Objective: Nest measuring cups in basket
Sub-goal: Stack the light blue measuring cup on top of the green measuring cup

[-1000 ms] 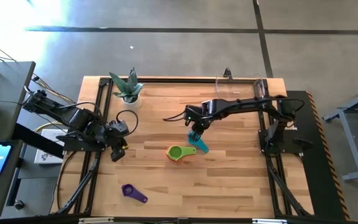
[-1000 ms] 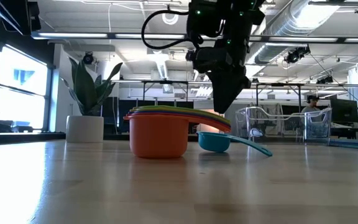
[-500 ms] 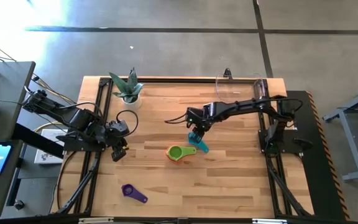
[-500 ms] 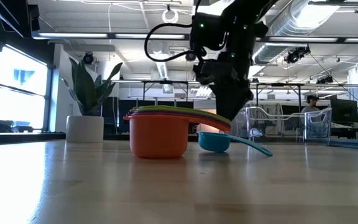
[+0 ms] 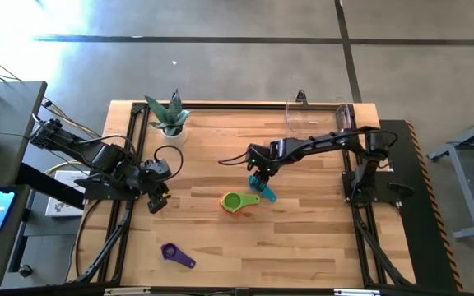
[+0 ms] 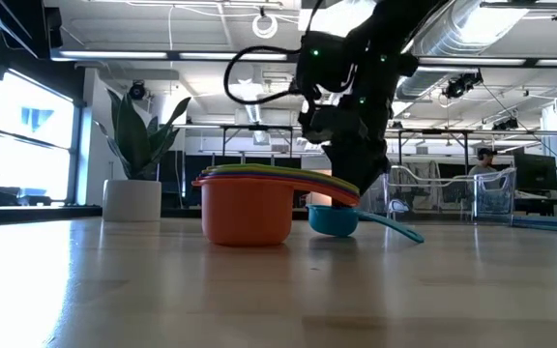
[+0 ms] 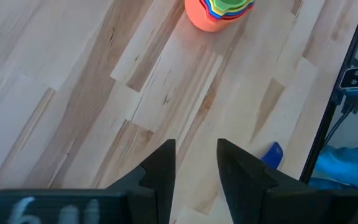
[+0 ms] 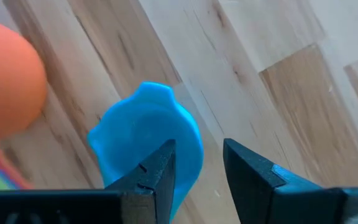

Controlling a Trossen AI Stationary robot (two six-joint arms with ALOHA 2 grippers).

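Note:
A stack of nested measuring cups [image 5: 235, 202], orange outermost with green showing on top, stands mid-table; the left wrist view shows the stack [image 7: 219, 9] too. Beside it, toward the right, a teal-blue cup [image 5: 264, 192] rests on its bottom [image 6: 335, 222], handle pointing away from the stack. My right gripper [image 5: 258, 175] hangs open over this cup [image 8: 148, 140], one finger above the bowl, the other outside its wall. A purple cup [image 5: 177, 256] lies near the front left. The clear basket [image 5: 318, 115] stands at the far right. My left gripper [image 7: 196, 168] waits open at the table's left edge. My right gripper points down at the teal-blue cup, with one finger [image 8: 157, 171] over the bowl near its rim and the other beside the wall. Whether either finger touches the cup, I cannot tell.
A green plant in a white pot [image 5: 169, 117] stands at the far left corner. Bare wood lies between the teal-blue cup and the basket and along the table's front edge.
My right gripper has come down toward the teal-blue cup, staying over the same spot. The cups have kept their places.

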